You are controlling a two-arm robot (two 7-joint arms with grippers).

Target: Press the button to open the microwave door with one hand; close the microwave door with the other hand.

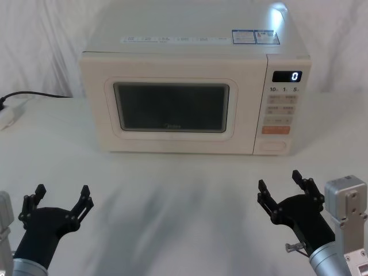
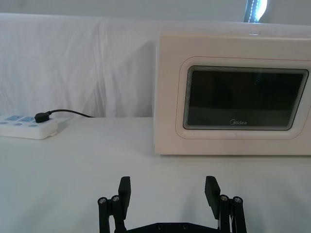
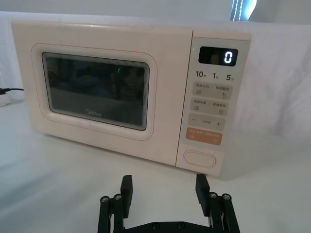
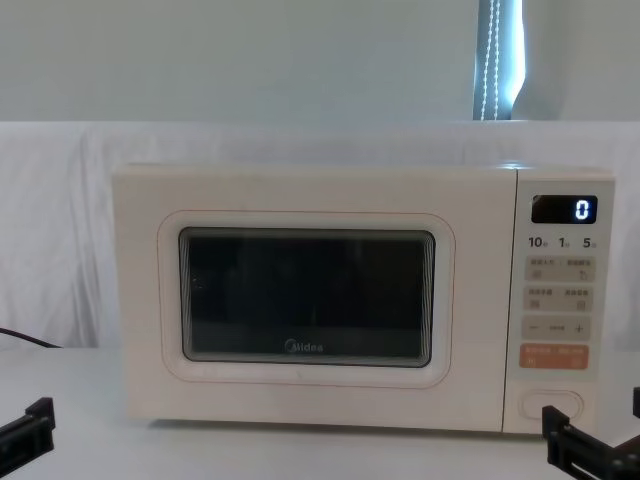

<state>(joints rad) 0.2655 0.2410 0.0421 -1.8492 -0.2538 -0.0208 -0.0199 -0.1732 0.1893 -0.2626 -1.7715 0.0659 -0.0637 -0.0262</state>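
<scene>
The cream microwave stands at the back of the white table with its door [image 1: 172,103] [image 4: 305,300] [image 3: 97,92] [image 2: 243,99] flush and shut. The wide pill-shaped button [image 1: 271,145] [image 3: 199,158] [image 4: 551,403] sits lowest on the control panel, under the orange key. My right gripper [image 1: 280,184] [image 3: 164,188] is open, low over the table in front of the control panel and well short of the button. My left gripper [image 1: 62,196] [image 2: 167,190] is open too, near the table's front left, far from the door.
A white power strip [image 1: 8,115] [image 2: 26,126] with a black plug and cable lies at the far left of the table. A white cloth backdrop hangs behind the microwave. The panel display [image 1: 287,76] reads 0.
</scene>
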